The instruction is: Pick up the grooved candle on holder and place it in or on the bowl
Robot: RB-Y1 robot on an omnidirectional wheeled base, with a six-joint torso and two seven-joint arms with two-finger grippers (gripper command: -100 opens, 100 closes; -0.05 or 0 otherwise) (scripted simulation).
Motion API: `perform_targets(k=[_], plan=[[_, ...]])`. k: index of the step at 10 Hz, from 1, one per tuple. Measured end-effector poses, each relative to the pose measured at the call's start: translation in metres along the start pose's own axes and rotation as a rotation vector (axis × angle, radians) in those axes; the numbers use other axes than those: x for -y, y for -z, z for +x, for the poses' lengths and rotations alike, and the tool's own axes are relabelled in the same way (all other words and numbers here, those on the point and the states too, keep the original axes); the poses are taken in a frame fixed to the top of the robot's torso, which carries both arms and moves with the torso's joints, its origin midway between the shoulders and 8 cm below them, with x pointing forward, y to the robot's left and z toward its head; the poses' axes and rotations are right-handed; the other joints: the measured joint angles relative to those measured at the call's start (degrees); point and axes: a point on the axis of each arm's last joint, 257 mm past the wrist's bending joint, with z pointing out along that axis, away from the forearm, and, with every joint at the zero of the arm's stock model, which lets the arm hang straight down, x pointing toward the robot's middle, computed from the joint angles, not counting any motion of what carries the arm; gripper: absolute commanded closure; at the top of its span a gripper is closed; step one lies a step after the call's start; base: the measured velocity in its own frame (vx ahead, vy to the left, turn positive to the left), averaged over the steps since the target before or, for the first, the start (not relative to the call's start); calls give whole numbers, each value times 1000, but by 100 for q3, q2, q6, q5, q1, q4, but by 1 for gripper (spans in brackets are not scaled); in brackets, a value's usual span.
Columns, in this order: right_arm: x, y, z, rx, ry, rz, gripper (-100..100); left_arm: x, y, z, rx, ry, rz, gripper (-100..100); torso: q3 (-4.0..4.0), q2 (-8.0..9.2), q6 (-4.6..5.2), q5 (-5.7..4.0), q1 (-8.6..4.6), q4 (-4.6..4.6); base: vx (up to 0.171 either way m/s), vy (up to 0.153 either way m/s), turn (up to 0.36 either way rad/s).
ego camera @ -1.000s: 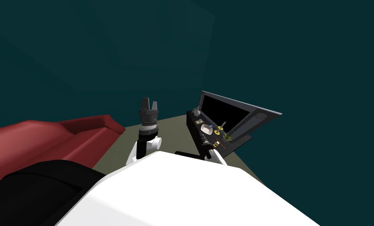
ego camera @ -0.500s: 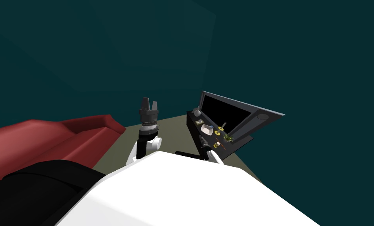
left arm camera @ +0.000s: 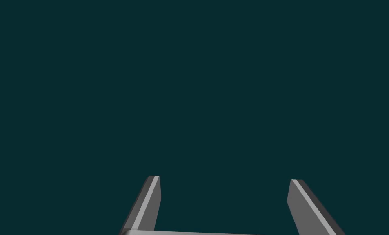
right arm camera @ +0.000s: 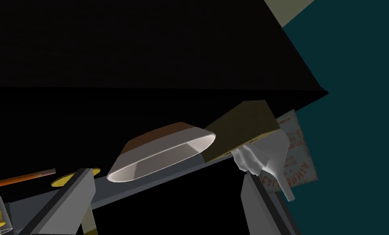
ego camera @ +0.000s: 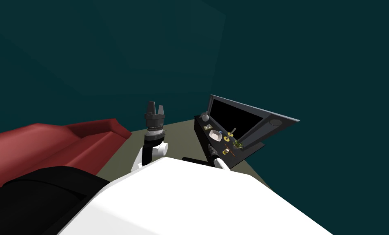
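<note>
I count one bowl (right arm camera: 165,153) on the dark table (ego camera: 199,128). Just beside the bowl there is one tan box (right arm camera: 242,126), and past the box are one white vase (right arm camera: 267,157) and one printed card (right arm camera: 297,151). On the bowl's other side I make out three yellow candle holders (ego camera: 226,139), one thin orange stick (right arm camera: 22,178) and one small green plant (ego camera: 238,143). Behind the bowl stands one dark screen (ego camera: 234,116). Well apart from the bowl, off the table, is one red sofa (ego camera: 67,142). I have two grippers, the left gripper (left arm camera: 223,178) and the right gripper (right arm camera: 165,175), each with two fingers, so four fingers in all.
</note>
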Motion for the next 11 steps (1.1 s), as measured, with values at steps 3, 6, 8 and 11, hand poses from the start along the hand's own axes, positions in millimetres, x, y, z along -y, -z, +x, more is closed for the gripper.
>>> perform_targets(k=[3,6,8,11], plan=[[29,-4,11,0,62,71,-100,0,0,0,0,0,0,0,1,2,0,0,1,1,7,-2,11],[55,-6,22,3,141,146,-100,0,0,0,0,0,0,0,0,1,0,0,1,0,13,-7,20],[75,-6,25,9,196,202,-100,0,0,0,0,0,0,0,1,1,0,0,1,1,13,-3,18],[104,0,21,32,289,276,-100,0,0,0,0,0,0,0,0,-1,0,0,1,0,16,-4,17]])
